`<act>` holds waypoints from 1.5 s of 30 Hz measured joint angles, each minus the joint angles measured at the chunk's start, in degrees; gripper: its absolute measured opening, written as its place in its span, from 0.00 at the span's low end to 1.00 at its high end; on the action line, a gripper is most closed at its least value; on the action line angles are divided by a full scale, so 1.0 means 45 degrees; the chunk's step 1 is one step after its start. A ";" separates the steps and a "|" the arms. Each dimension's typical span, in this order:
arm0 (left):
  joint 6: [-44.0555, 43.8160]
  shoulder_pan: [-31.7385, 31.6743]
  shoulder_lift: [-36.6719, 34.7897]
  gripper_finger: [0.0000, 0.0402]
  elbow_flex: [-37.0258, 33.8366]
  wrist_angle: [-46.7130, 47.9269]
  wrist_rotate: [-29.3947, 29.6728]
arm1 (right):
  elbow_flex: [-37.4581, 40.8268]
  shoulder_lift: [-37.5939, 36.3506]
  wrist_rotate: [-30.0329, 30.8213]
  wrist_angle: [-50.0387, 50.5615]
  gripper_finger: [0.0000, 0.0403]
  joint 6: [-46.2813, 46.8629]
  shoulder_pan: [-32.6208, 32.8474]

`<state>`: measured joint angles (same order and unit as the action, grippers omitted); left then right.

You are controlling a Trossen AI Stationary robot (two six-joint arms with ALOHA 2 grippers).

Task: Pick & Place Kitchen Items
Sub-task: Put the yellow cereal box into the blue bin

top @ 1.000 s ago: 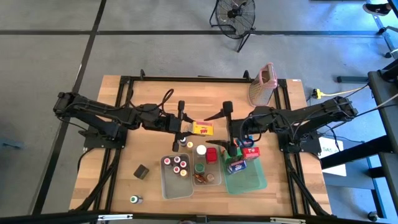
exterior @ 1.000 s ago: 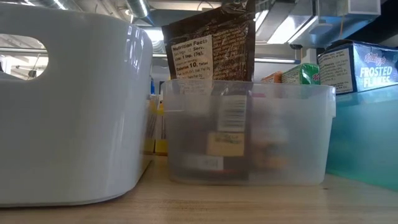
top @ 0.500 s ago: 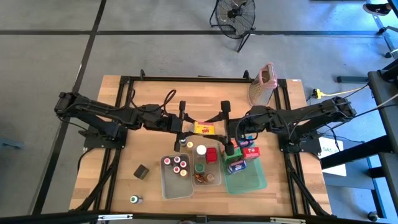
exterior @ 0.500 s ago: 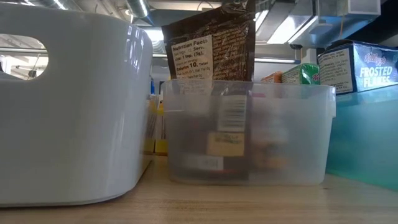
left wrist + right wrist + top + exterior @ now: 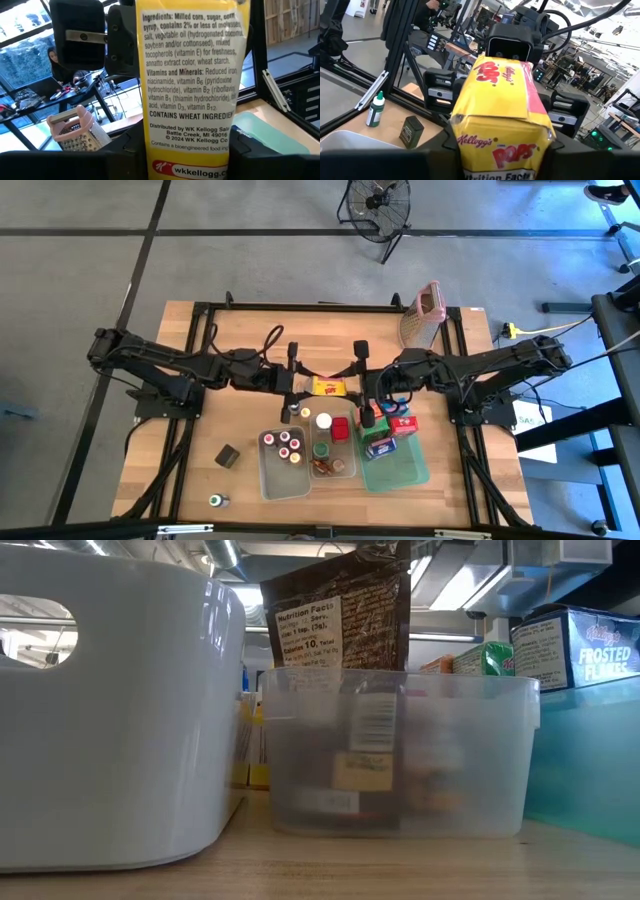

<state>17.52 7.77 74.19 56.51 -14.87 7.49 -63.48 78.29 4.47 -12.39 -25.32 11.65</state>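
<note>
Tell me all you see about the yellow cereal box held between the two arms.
The yellow cereal box is a small carton with red Pops lettering on its front and an ingredients panel on another side. It hangs above the table's middle, clamped at opposite ends between the left hand and the right hand.

A cereal box (image 5: 327, 387) is up over the middle of the worktop (image 5: 190, 450), between the left gripper (image 5: 298, 383) on its left and the right gripper (image 5: 356, 385) on its right. Nearer the front edge, three containers sit side by side: a tub (image 5: 268, 480) of small jars, a tub (image 5: 322, 474) with a packet, and a tray (image 5: 410, 470) of cartons. A grater (image 5: 421, 314) stands at the back right corner. A small box (image 5: 227, 455) and a bottle (image 5: 216, 501) lie front left.
</note>
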 joint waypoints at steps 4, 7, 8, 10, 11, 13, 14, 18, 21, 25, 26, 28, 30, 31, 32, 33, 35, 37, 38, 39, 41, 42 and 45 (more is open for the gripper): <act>-0.0182 0.0000 0.0005 0.39 0.0000 0.0015 0.0082 | -0.0007 0.0008 -0.0001 0.0140 0.33 -0.0005 -0.0008; -0.0197 0.0005 0.0005 0.44 0.0000 -0.0088 0.0068 | -0.0010 0.0031 0.0014 0.0430 0.32 -0.0005 -0.0017; -0.0199 0.0005 0.0005 0.46 0.0000 -0.0139 0.0068 | -0.0010 0.0042 0.0015 0.0528 0.32 -0.0005 -0.0018; -0.0196 0.0003 0.0005 0.50 0.0000 -0.0153 0.0081 | -0.0010 0.0042 0.0147 0.0663 0.32 -0.0005 -0.0015; -0.0180 0.0000 0.0005 0.52 0.0000 -0.0151 0.0104 | -0.0010 0.0034 0.0417 0.0764 0.32 0.0002 -0.0006; -0.0092 -0.0005 0.0000 0.55 0.0000 -0.0178 0.0131 | 0.0010 -0.0099 0.1172 0.1223 0.32 0.0105 0.0064; -0.0092 -0.0005 0.0000 0.56 0.0000 -0.0159 0.0136 | 0.0015 -0.0213 0.1462 0.1501 0.32 0.0152 0.0103; -0.0078 -0.0001 0.0000 0.58 0.0000 0.0045 0.0752 | 0.0010 -0.0978 0.1681 0.3120 0.32 0.0632 0.0310; -0.0051 0.0012 0.0000 0.58 0.0000 0.0337 0.1455 | 0.0010 -0.1754 0.1665 0.4578 0.32 0.1403 0.0563; -0.0054 -0.0010 -0.0005 0.58 0.0000 0.0790 0.1993 | 0.0010 -0.3063 0.1614 0.6945 0.32 0.2409 0.1025; -0.0058 -0.0010 -0.0005 0.58 0.0000 0.1001 0.2037 | 0.0010 -0.3421 0.1612 0.7557 0.32 0.2667 0.1170; -0.0053 0.0005 -0.0005 0.58 0.0000 0.1403 0.2088 | 0.0010 -0.4208 0.1622 0.8853 0.32 0.3456 0.1494; -0.0068 0.0002 -0.0005 0.58 0.0000 0.1837 0.2088 | 0.0010 -0.4984 0.1625 0.9653 0.32 0.4105 0.1898; -0.0070 0.0000 -0.0005 0.58 0.0000 0.1988 0.2098 | 0.0010 -0.5350 0.1626 1.0117 0.32 0.4305 0.2117; -0.0081 0.0000 -0.0005 0.58 0.0000 0.2075 0.2108 | 0.0061 -0.5688 0.1623 1.0385 0.32 0.4437 0.2346; -0.0102 0.0000 -0.0006 0.58 0.0000 0.2167 0.2116 | 0.0188 -0.6045 0.1620 1.0399 0.32 0.4526 0.2575; -0.0238 0.0000 -0.0010 0.58 0.0000 0.2265 0.2109 | 0.0652 -0.6874 0.1622 1.0448 0.32 0.4541 0.2945; -0.0356 0.0003 -0.0010 0.58 0.0000 0.2312 0.2113 | 0.1209 -0.7720 0.1626 1.0407 0.32 0.4603 0.3278; -0.0390 0.0000 -0.0010 0.58 0.0000 0.2330 0.2113 | 0.1562 -0.8181 0.1631 1.0373 0.32 0.4720 0.3435; -0.0398 0.0000 -0.0011 0.58 0.0000 0.2364 0.2113 | 0.1951 -0.8646 0.1626 1.0421 0.32 0.4862 0.3589; -0.0399 0.0000 -0.0015 0.58 0.0000 0.2460 0.2113 | 0.2819 -0.9508 0.1624 1.0136 0.32 0.5060 0.3861; -0.0435 0.0000 -0.0015 0.58 0.0000 0.2491 0.2108 | 0.3275 -0.9934 0.1610 0.9886 0.32 0.5141 0.3990; -0.0437 0.0000 -0.0015 0.58 0.0000 0.2580 0.2109 | 0.4536 -1.1044 0.0384 0.8946 0.32 0.5145 0.4410</act>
<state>15.55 7.77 74.13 56.51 -3.27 16.98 -43.07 28.59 6.20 27.87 -2.17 31.50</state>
